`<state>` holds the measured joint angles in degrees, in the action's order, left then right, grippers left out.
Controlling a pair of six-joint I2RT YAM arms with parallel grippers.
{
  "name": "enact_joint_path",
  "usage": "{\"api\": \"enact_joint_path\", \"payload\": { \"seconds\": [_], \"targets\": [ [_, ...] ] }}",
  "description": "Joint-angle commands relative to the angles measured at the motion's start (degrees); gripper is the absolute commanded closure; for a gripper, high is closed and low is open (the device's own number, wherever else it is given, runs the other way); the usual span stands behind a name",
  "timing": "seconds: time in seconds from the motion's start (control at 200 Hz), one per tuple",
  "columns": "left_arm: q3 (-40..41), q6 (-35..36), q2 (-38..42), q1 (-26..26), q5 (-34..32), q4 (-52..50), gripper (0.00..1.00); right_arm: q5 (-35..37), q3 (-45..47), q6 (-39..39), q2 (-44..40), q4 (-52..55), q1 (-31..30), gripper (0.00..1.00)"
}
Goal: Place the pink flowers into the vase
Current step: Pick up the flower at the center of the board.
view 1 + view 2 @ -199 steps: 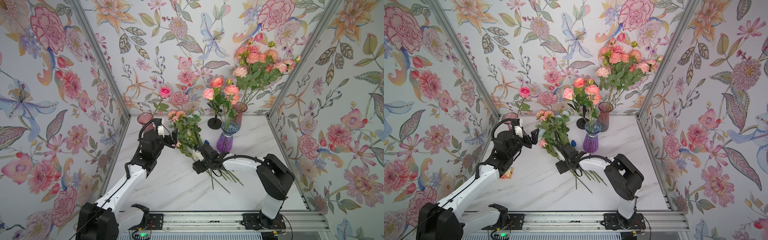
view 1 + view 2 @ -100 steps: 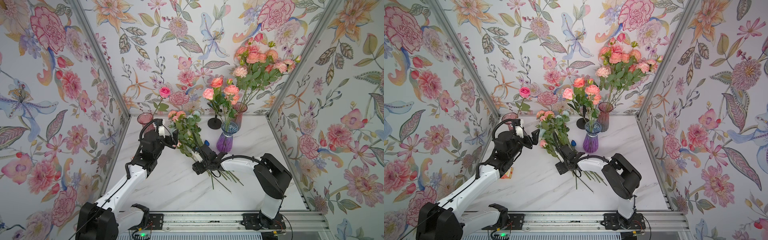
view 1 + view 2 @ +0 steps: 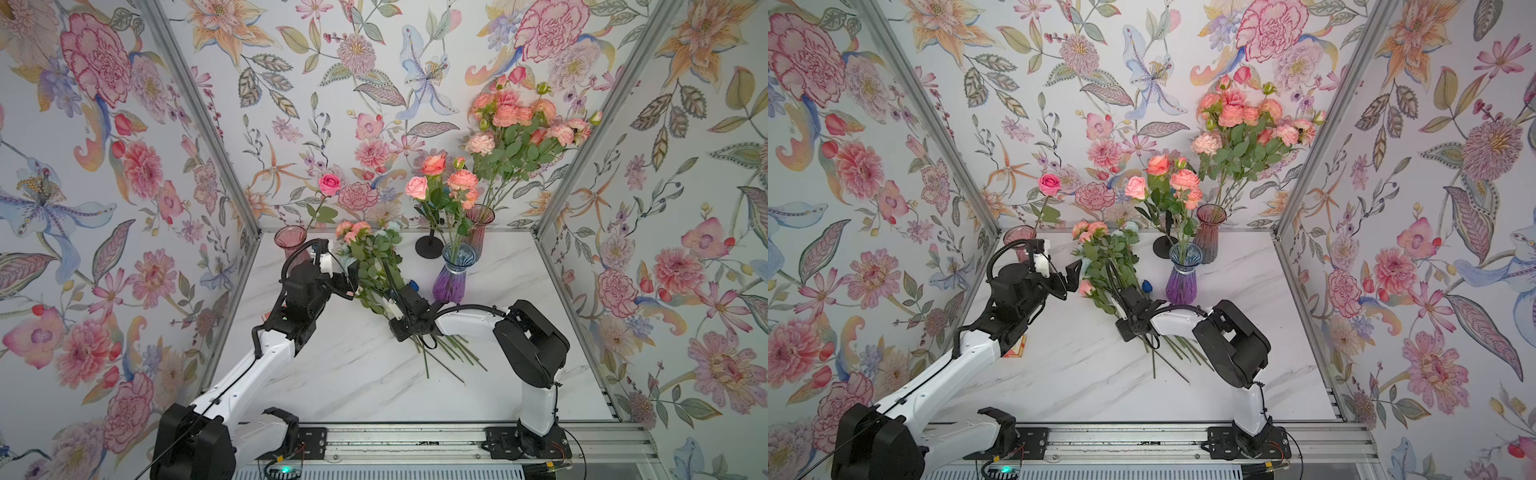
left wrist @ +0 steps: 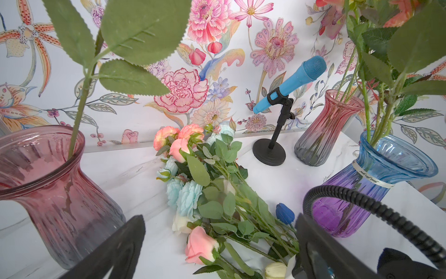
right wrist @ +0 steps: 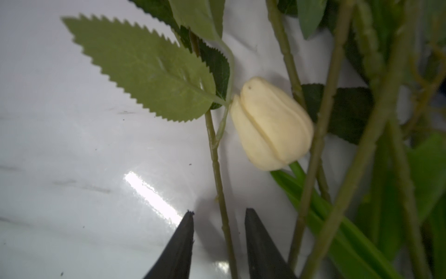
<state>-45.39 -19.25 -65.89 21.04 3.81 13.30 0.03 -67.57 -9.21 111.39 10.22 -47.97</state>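
Stems of the pink flowers [image 3: 352, 230] lie slantwise mid-counter [image 3: 332, 374], blooms toward its back-left corner, cut ends toward the front edge. My right gripper [image 5: 219, 212] straddles one stem [image 5: 217, 174] without pinching it; my left gripper [image 3: 1073, 280] gapes wide. I can't read the script on the ribbon [image 4: 369, 176] of the blue-purple vase [image 3: 451, 278].

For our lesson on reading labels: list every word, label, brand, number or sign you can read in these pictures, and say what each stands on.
No text can be read with certainty.
White ribbon round the neck of the blue and purple vase: dark cursive writing, too small and slanted to read.
No other writing shows.
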Motion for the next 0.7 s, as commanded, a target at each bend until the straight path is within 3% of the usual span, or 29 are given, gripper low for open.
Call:
{"api": "enact_joint_path", "payload": {
  "seconds": [0.0, 0.19, 0.696],
  "targets": [
    [0.4, 1.2, 1.1, 0.6, -1.6, 1.0, 0.00, 0.6, -0.4, 0.1, 2.9, 2.4, -0.5, 0.74],
    [0.4, 0.8, 0.9, 0.6, -1.8, 1.0, 0.00, 1.2, -0.8, -0.3, 3.4, 2.4, -1.3, 0.92],
    [0.6, 1.0, 1.7, 0.6, -1.6, 1.4, 0.00, 0.6, -6.9, -0.4, -4.0, 2.3, -1.2, 1.00]
  ]
}}
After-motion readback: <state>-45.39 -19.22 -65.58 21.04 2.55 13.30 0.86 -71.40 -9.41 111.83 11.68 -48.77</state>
